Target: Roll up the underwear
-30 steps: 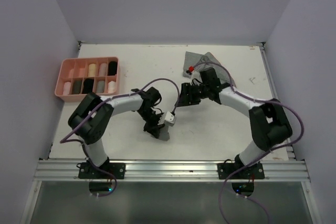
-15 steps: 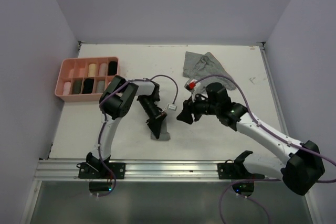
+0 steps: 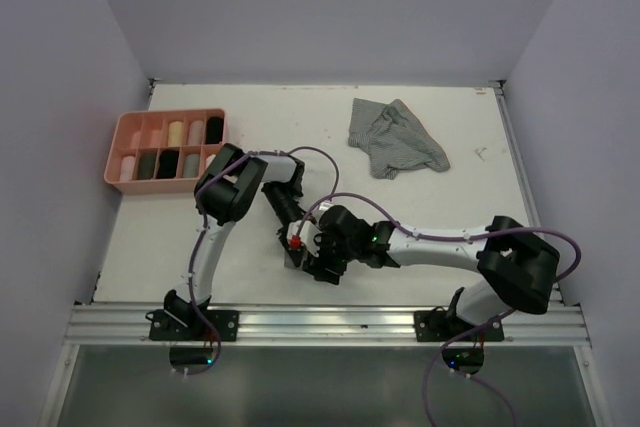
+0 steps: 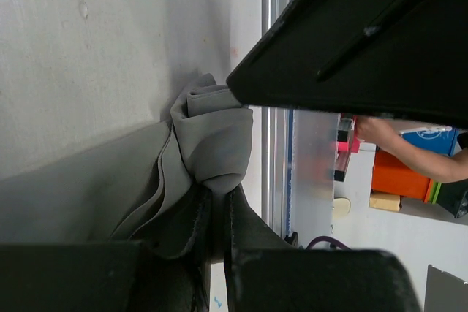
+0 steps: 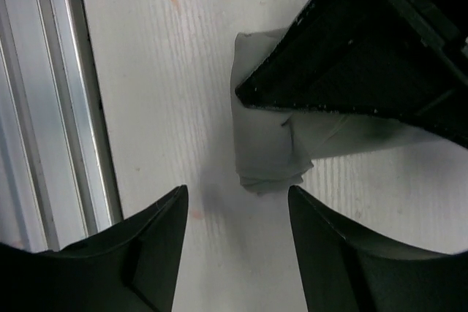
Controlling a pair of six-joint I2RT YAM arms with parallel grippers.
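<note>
**Left hand pinching the grey roll, right hand spread beside it**

I had the left hand clenched on the plain grey underwear. In the left wrist view its two fingers met on a fold of the cloth, and just past the fingertips the fabric was bunched into a short, loosely wound roll. The rest of the garment lay flat on the tabletop and trailed back under the hand.

The right hand was released. Its fingers stood well apart with only bare tabletop between them, and they held nothing. In the right wrist view the end of the grey roll lay just beyond the fingertips, near them but not touching. The dark body of the left hand covered the roll's far side.

From the top camera, both hands met at the near middle of the tabletop, close to the aluminium rail. The right arm reached across towards the left one, and the grey piece was mostly hidden beneath the two hands.

The striped underwear lay crumpled and unrolled at the far right of the tabletop, well apart from both hands. The pink tray sat at the far left, also well away. Several of its compartments held small rolls in beige, dark and pale colours. I could not tell how tightly the grey roll was wound.
</note>
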